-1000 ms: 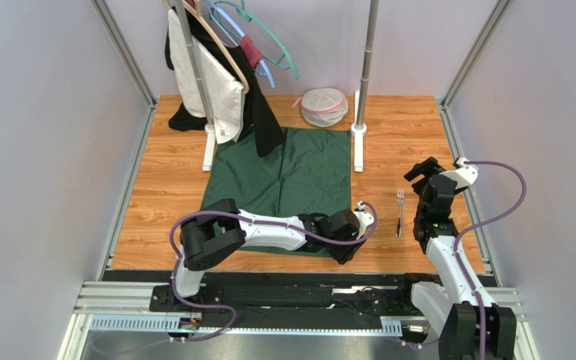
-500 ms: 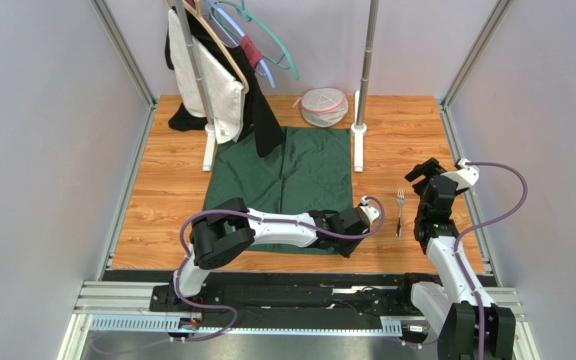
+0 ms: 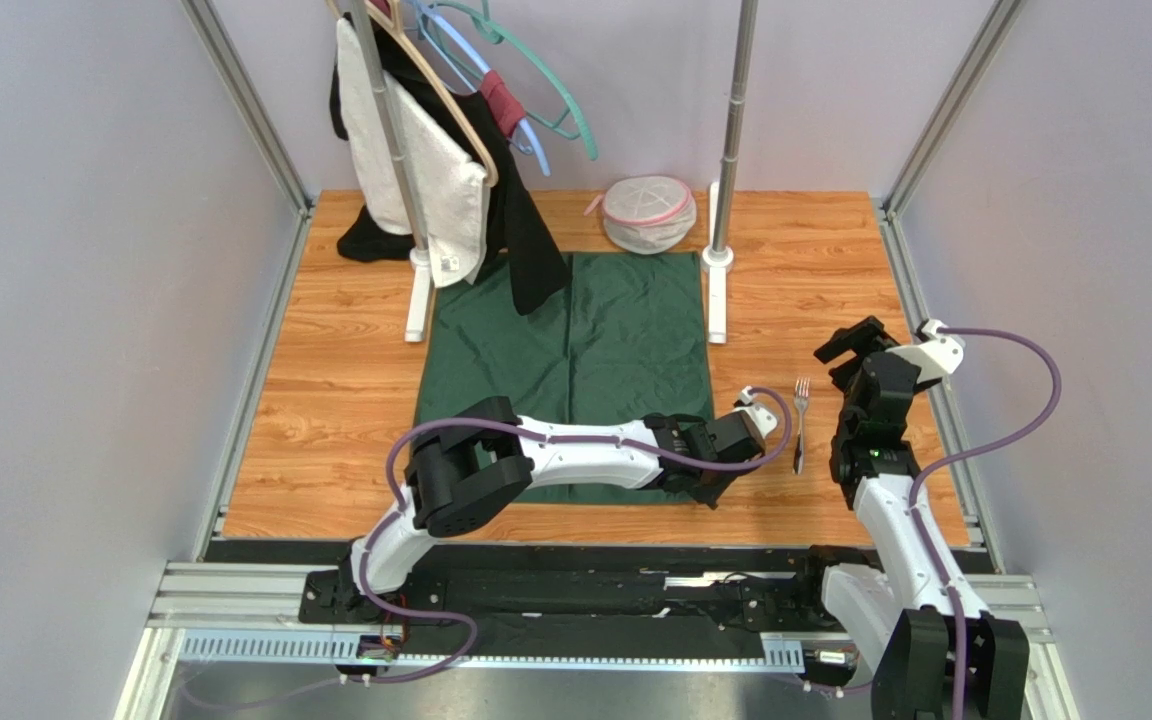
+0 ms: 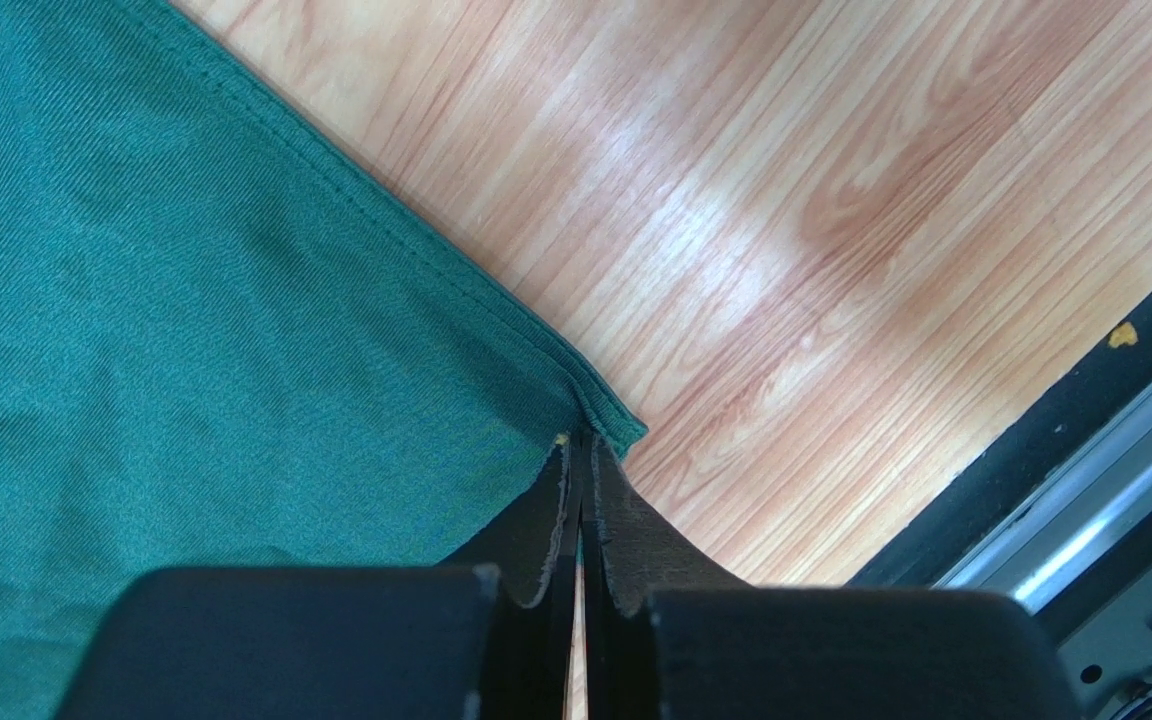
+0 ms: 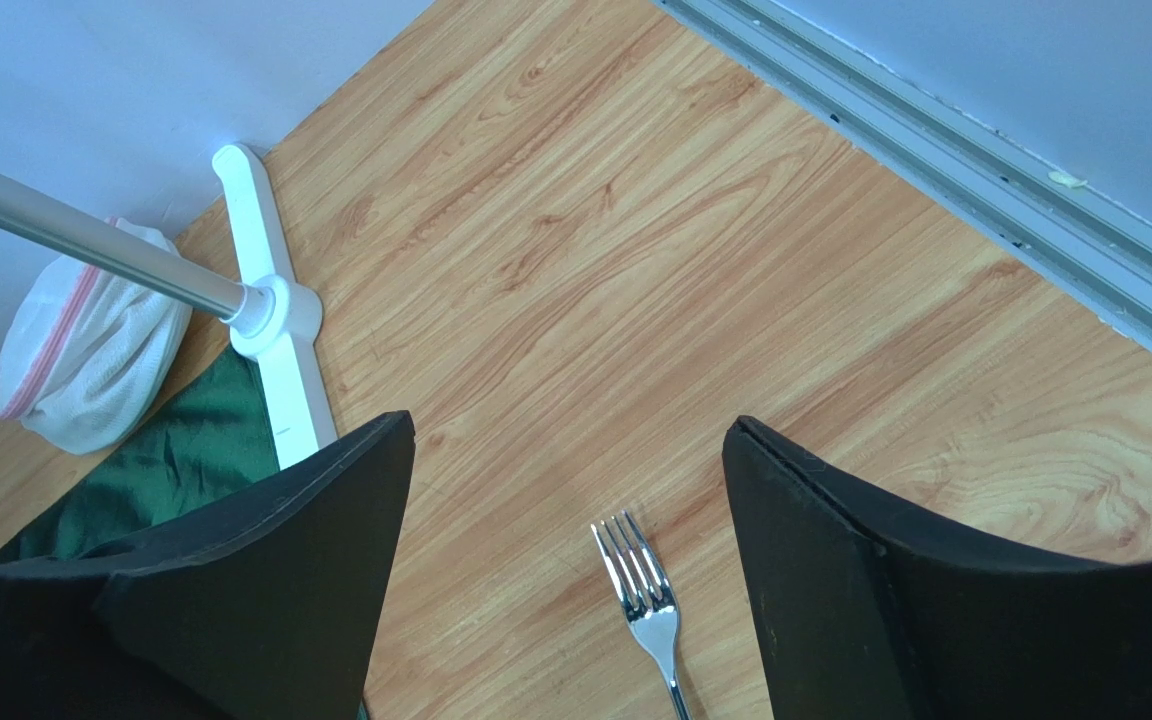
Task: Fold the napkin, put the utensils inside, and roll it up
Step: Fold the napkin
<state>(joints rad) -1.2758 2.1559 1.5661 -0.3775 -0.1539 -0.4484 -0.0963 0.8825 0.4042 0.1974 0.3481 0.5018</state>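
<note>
- Left wrist view: my left gripper (image 4: 579, 450) is clenched, jaws pressed together on the near right corner of the green napkin (image 4: 207, 330). The hem puckers at the tips, so I judge the corner pinched.
- Top external view: the napkin lies flat on the table (image 3: 312, 420), spreading from that corner toward the far edge and to the left. A fold would carry the corner that way.
- The fork (image 3: 800, 423) lies on bare wood just right of the napkin, long axis near-to-far, tines away from the bases. My right arm is the nearer one.
- Right wrist view: the right gripper (image 5: 567, 435) hangs above the fork, jaws spread wide, grasping nothing.
</note>
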